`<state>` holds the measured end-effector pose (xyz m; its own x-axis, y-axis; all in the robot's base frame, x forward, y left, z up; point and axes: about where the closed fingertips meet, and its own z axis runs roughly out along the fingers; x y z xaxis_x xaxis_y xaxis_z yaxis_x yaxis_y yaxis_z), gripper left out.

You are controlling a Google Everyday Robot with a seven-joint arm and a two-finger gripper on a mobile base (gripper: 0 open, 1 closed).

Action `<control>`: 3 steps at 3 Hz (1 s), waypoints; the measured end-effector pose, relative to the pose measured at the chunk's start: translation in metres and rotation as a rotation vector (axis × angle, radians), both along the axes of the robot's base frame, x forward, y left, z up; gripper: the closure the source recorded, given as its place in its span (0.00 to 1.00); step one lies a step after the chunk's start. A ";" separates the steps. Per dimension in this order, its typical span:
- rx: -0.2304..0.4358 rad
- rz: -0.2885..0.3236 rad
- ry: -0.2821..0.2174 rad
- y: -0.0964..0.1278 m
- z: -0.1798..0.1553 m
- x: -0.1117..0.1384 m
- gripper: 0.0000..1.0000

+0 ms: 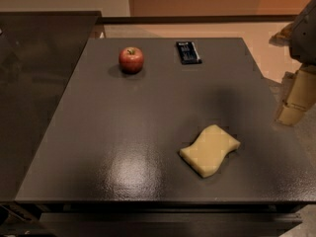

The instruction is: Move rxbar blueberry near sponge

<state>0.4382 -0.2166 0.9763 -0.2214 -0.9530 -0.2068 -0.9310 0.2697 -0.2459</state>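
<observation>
1. **Rxbar blueberry** (188,52): a flat bar in a dark wrapper with faint light print. It lies flat on the counter (123,132) close to the far edge, a little right of that edge's middle. Its long side runs roughly from the far edge toward the front edge. Nothing touches it.
2. **Sponge** (210,150): pale yellow foam with wavy sides. It lies flat in the front half of the counter, right of centre and nearer the front right corner than any other. It is well apart from the bar, with a broad stretch of bare dark counter between them.
3. **Red apple** (131,59): stands stem up near the far edge, left of the bar and apart from it. It plays no part in the task.
4. **Gripper** (295,102): seen only in part, beyond the right edge of the counter about midway along it, outside the counter's surface. It touches none of the three objects. Whether the jaws stand wide or narrow cannot be told.
5. **Progress (judgement):** the task appears not yet begun, since the bar lies at the far edge and the sponge toward the front. The whole sequence seems left to do: reach over the far right part of the counter, grasp the bar, carry it toward the front and set it down just beside the sponge.
</observation>
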 end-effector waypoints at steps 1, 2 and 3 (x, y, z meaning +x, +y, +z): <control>0.000 0.000 -0.001 0.000 0.000 0.000 0.00; 0.021 -0.004 -0.029 0.006 0.000 0.012 0.00; 0.067 -0.014 -0.072 0.015 0.001 0.036 0.00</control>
